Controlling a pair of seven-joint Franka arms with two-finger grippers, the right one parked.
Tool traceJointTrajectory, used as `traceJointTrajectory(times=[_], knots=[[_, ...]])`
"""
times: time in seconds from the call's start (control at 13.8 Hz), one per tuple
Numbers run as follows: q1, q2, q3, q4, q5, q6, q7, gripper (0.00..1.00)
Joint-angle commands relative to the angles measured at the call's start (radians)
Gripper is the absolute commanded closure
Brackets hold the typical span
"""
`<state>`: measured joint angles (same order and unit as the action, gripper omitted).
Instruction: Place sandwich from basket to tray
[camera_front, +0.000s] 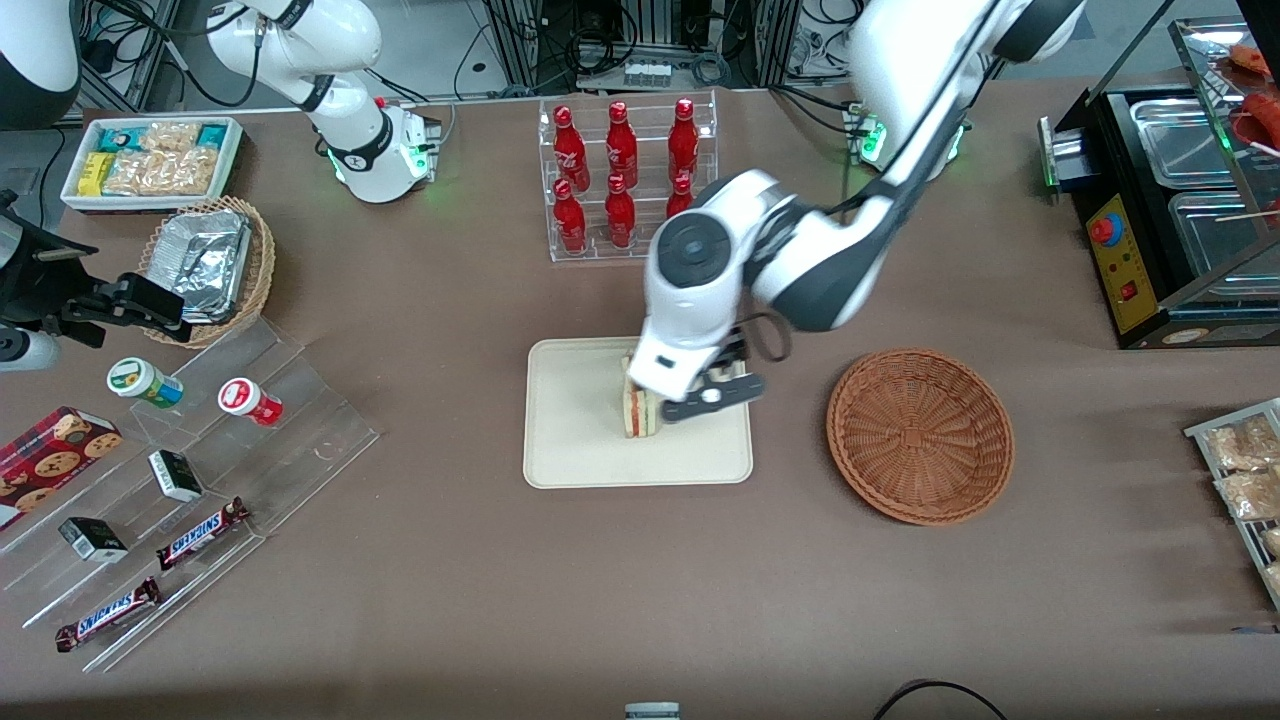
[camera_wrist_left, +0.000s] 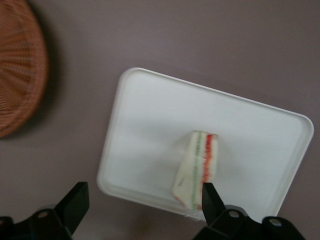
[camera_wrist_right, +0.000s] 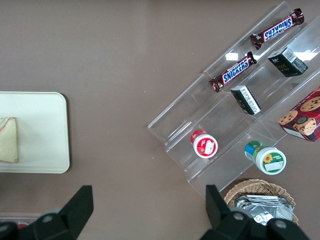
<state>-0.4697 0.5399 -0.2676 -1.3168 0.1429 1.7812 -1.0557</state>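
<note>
The sandwich (camera_front: 640, 413) rests on the cream-white tray (camera_front: 575, 440), its red and green filling edge turned toward the front camera. My left gripper (camera_front: 690, 400) hovers high above the tray, open. In the left wrist view the sandwich (camera_wrist_left: 197, 170) lies on the tray (camera_wrist_left: 150, 125) close by one black fingertip (camera_wrist_left: 212, 200), while the gripper (camera_wrist_left: 144, 205) stands wide with nothing between its fingers. The reddish-brown basket (camera_front: 920, 435) sits empty beside the tray, toward the working arm's end of the table, and its rim (camera_wrist_left: 17, 70) shows in the wrist view. The right wrist view also catches the sandwich (camera_wrist_right: 7, 140) on the tray (camera_wrist_right: 40, 135).
A clear rack of red bottles (camera_front: 622, 175) stands farther from the front camera than the tray. Toward the parked arm's end are a stepped acrylic shelf with snacks (camera_front: 200, 470), a tan basket of foil trays (camera_front: 205, 265) and a white snack bin (camera_front: 150, 160). A black food warmer (camera_front: 1170, 200) stands at the working arm's end.
</note>
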Motion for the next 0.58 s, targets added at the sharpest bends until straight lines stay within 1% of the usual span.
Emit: traceJointTrajectory(times=[0.0, 0.07, 0.29, 0.36, 0.51], knots=[[0.092, -0.113, -0.002, -0.039, -0.019, -0.115, 0.012, 0.01], [0.132, -0.142, -0.004, -0.045, -0.023, -0.161, 0.023, 0.01], [0.254, -0.233, -0.004, -0.091, -0.040, -0.233, 0.172, 0.01], [0.291, -0.263, -0.004, -0.105, -0.060, -0.250, 0.222, 0.01], [0.385, -0.322, -0.004, -0.162, -0.071, -0.269, 0.369, 0.01]])
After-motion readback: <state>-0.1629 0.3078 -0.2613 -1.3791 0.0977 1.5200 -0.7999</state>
